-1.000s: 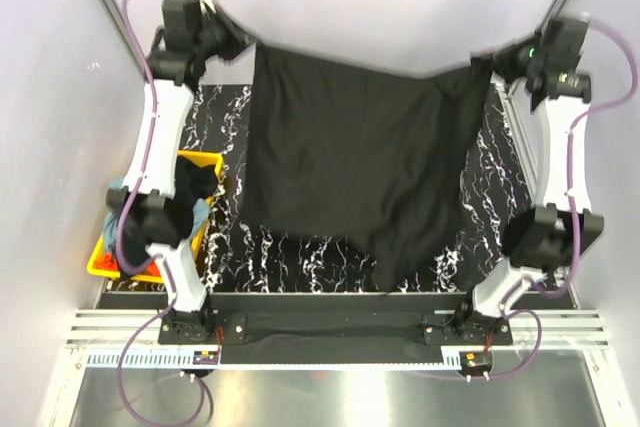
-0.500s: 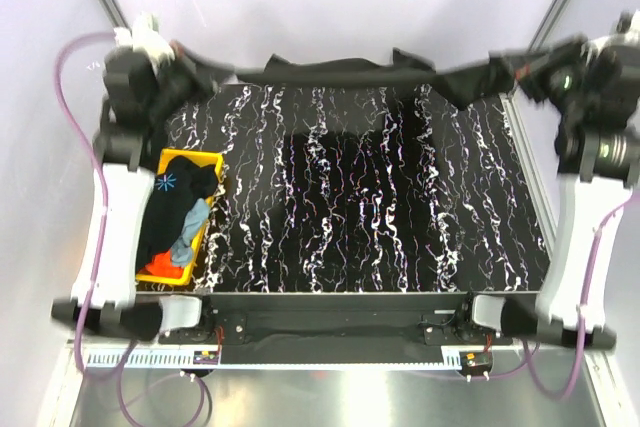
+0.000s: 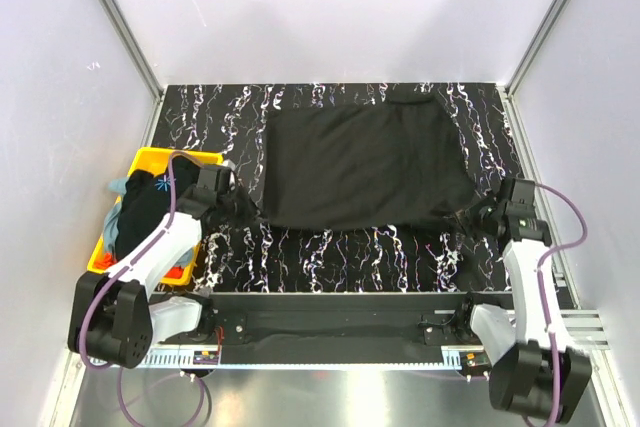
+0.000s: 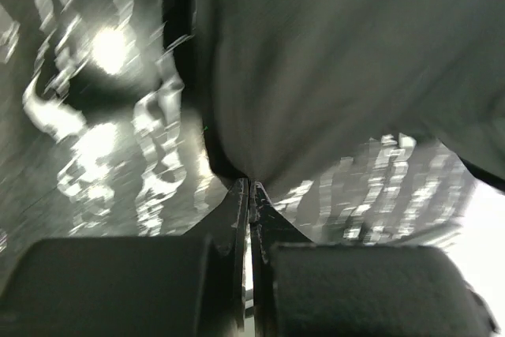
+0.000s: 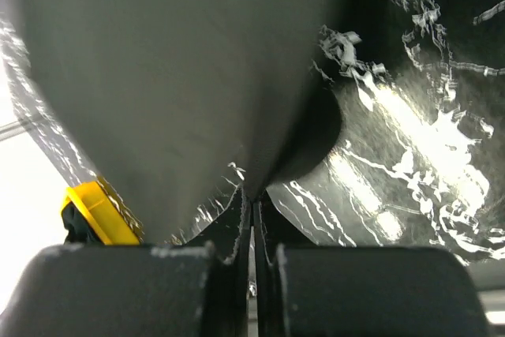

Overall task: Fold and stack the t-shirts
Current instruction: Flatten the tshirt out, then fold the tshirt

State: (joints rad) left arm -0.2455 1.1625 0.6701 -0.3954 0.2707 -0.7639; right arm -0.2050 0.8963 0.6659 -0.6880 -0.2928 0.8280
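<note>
Black and soft, the t-shirt [image 3: 360, 162] lies flat mid-tabletop [image 3: 330, 247], the left gripper [image 3: 250, 209] and right gripper [image 3: 462, 217] pinching its near corners, so tug both evenly to smooth wrinkles.

The black t-shirt [image 3: 360, 162] is matt, soft cloth. The table [image 3: 330, 247] shows a glossy, reflective black face with white marble veining. The bin [image 3: 148, 156] is smooth yellow plastic.

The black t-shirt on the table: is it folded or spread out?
Spread out: the black t-shirt lies flat and wide on the table, left gripper and right gripper pinching its near corners.
</note>
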